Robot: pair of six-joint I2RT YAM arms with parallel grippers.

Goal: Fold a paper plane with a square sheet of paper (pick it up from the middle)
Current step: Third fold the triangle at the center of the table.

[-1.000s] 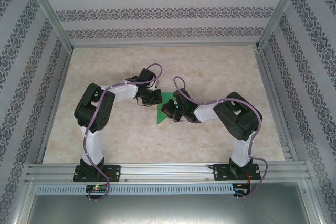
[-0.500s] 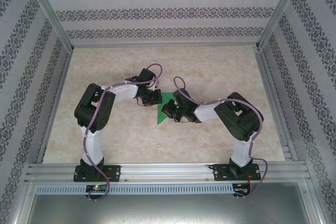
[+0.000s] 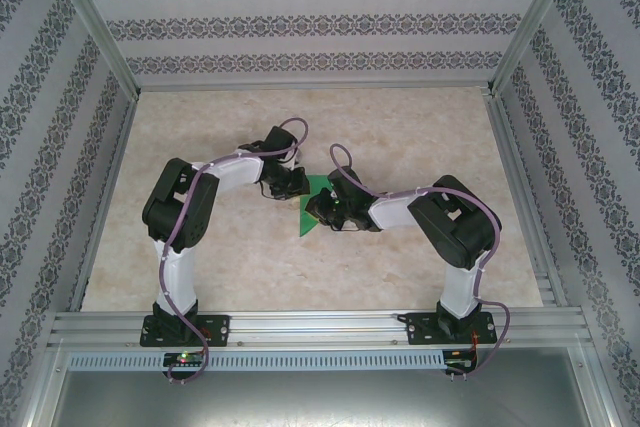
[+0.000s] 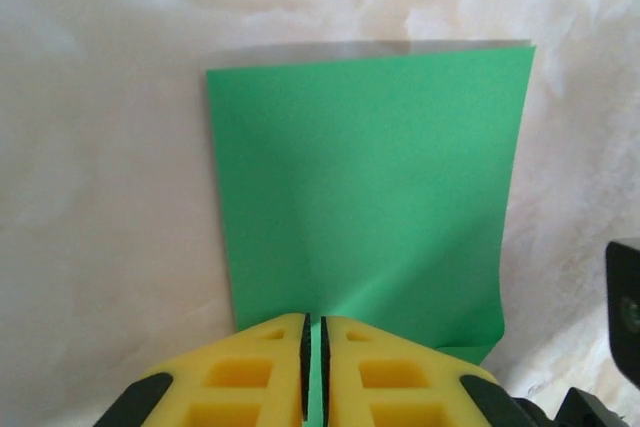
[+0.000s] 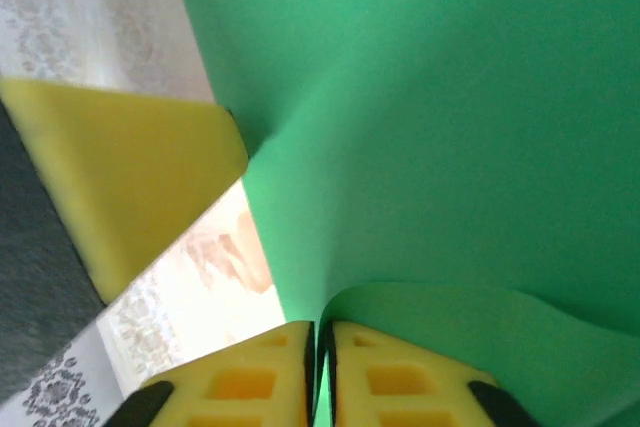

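Working on thin bright green square paper sheet (image 4: 365,197) with slightly open left gripper (image 4: 314,332) and slightly open right gripper (image 5: 322,335); apparently starting first fold.

White-and-black arms (image 3: 175,277) trail purple cables (image 3: 296,127), tipped with recessed yellow fingers (image 4: 250,377).

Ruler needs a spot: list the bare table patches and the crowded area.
Bare table: far strip along the back wall; near strip between the arm bases. Crowded: centre, where left end effector and right end effector are at the green sheet.
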